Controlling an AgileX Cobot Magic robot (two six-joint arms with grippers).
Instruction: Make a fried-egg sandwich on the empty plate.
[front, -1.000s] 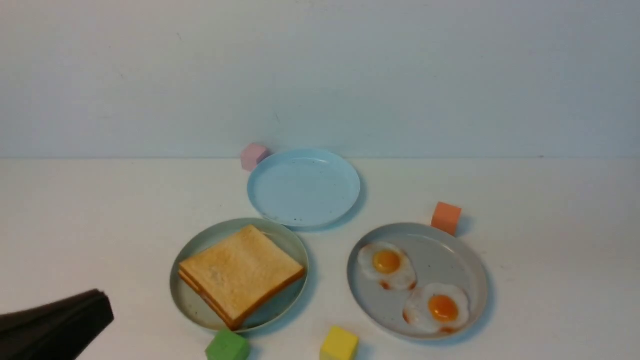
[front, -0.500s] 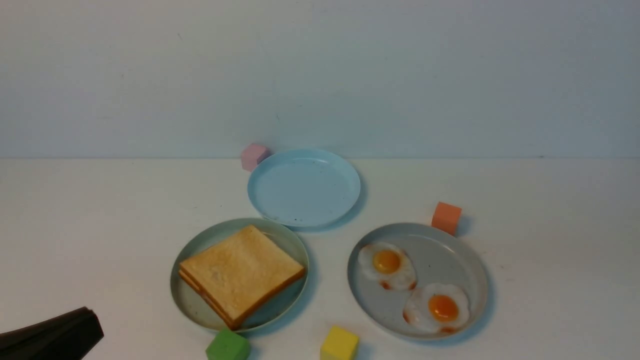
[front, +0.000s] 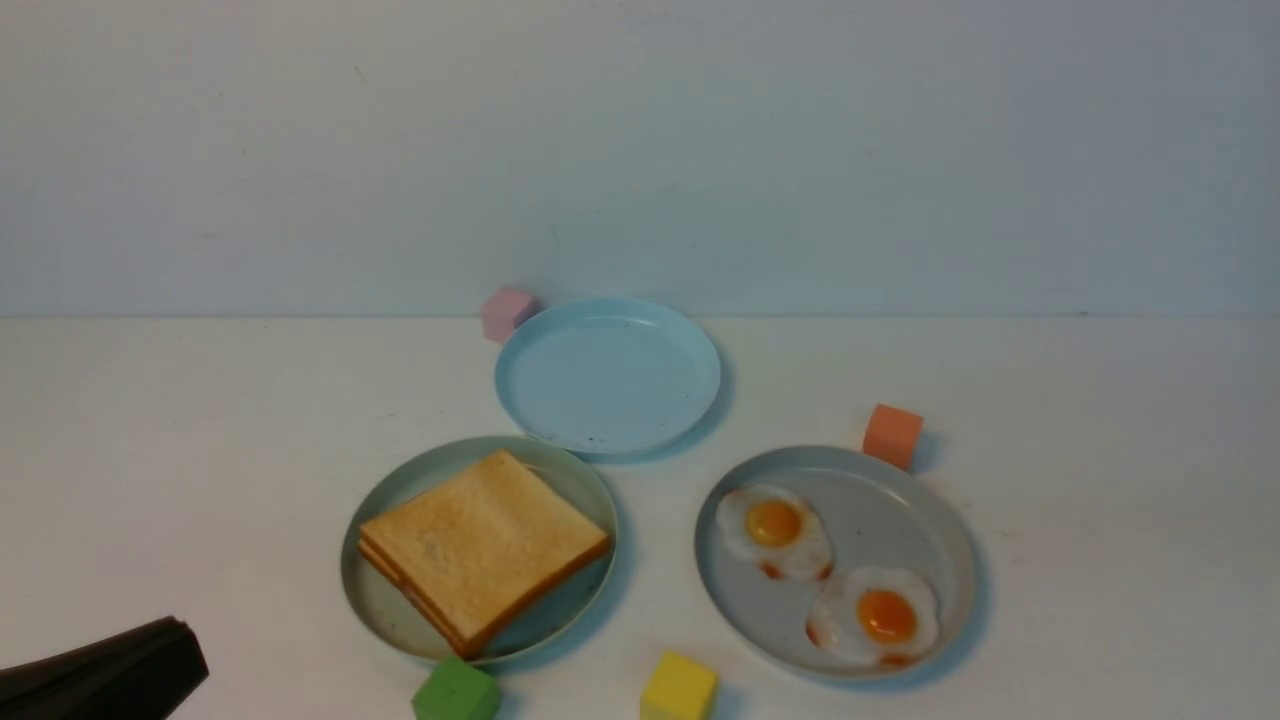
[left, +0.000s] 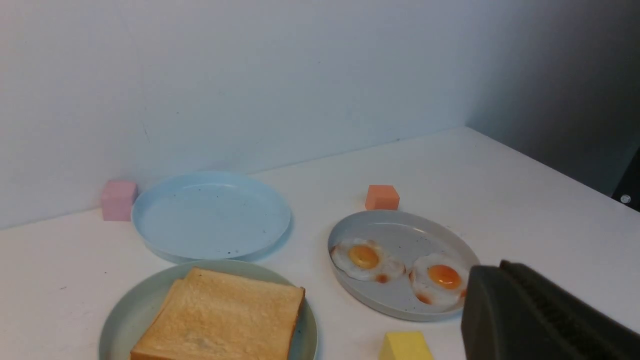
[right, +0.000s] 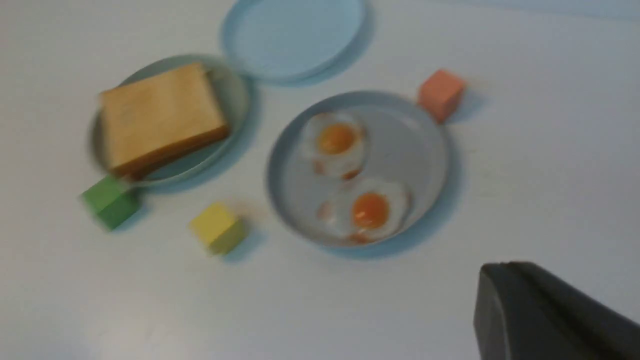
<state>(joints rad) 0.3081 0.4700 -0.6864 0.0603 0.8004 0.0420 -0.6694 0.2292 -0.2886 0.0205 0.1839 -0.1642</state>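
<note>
You have open table (front: 1100, 560) along the frame's right and left edges; low down, a green cube (front: 456, 692) and yellow cube (front: 679, 687) flank the plates.

The desk (front: 1100, 520) is plain white. The mint-green plate (front: 385, 610) carries golden-brown toast slices (front: 482, 545) with darker crusts. The sky-blue plate (front: 607, 375) shows a few dark specks. The grey speckled plate (front: 890, 510) carries two glossy white fried eggs (front: 775, 530) with orange yolks and reddish-brown edges. The blocks are pink (front: 506, 312), orange (front: 892, 434), green (front: 455, 692) and yellow (front: 678, 687). The left hand (front: 150, 665) is black.
</note>
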